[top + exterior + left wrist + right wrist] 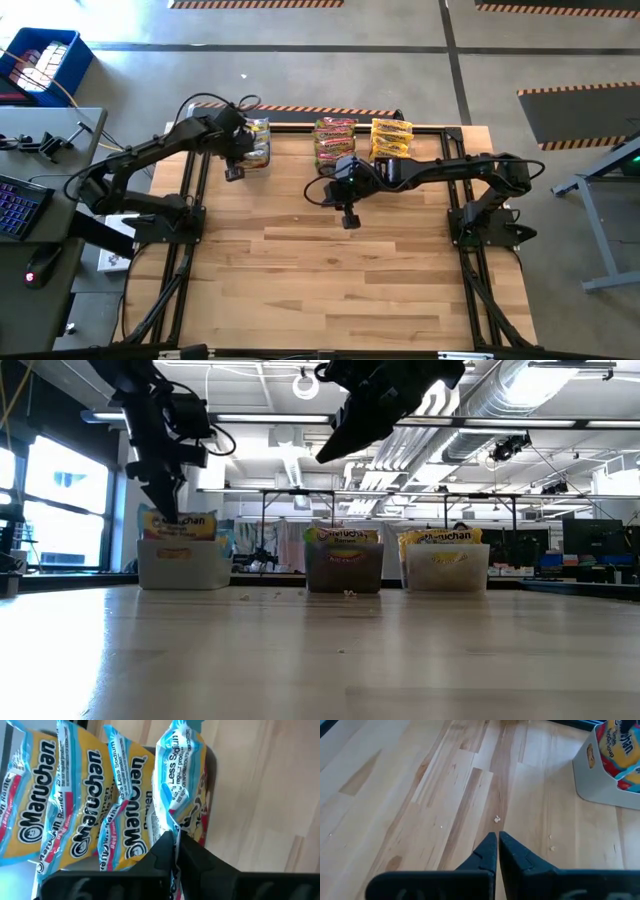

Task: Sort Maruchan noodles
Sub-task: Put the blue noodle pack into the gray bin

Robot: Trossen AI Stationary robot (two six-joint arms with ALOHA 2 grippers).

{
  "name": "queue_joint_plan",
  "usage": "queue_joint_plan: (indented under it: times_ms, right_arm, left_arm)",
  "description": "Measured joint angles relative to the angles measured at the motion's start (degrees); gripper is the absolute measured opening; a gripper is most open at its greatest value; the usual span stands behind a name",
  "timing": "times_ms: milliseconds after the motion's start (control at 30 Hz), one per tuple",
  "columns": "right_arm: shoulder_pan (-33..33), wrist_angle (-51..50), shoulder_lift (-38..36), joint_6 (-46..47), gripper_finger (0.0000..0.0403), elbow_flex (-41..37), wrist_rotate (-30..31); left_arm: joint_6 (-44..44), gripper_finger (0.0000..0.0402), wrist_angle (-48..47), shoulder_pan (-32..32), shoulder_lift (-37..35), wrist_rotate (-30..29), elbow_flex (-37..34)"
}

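Pinching a Maruchan noodles packet (180, 785) edge over the tub (258, 150) at eleven o'clock, left gripper (175, 837); right gripper (498, 840) pressed together above the bare surface (340, 290) centre

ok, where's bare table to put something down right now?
Everything nearer than the right claw is bare wood, out to the table front edge. It's crowded along the far edge: three tubs packed with noodles, left claw at the left tub.
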Motion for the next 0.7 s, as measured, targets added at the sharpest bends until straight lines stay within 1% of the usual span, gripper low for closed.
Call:
queue_joint_plan:
  times_ms: [200,433,700]
  right_arm:
    - [0.0,-0.1,0.0,-1.0,0.0,0.0,0.0]
    - [0.0,-0.1,0.0,-1.0,0.0,0.0,0.0]
    - [0.0,-0.8,0.0,-1.1,0.0,0.0,0.0]
  left_arm:
    - [-0.4,0.0002,0.1,0.0,1.8,-0.3,0.0]
    - [-1.7,0.0001,0.5,0.0,2.1,-0.6,-0.1]
    - [-3.3,0.0001,8.8,-0.1,1.5,-3.4,-7.5]
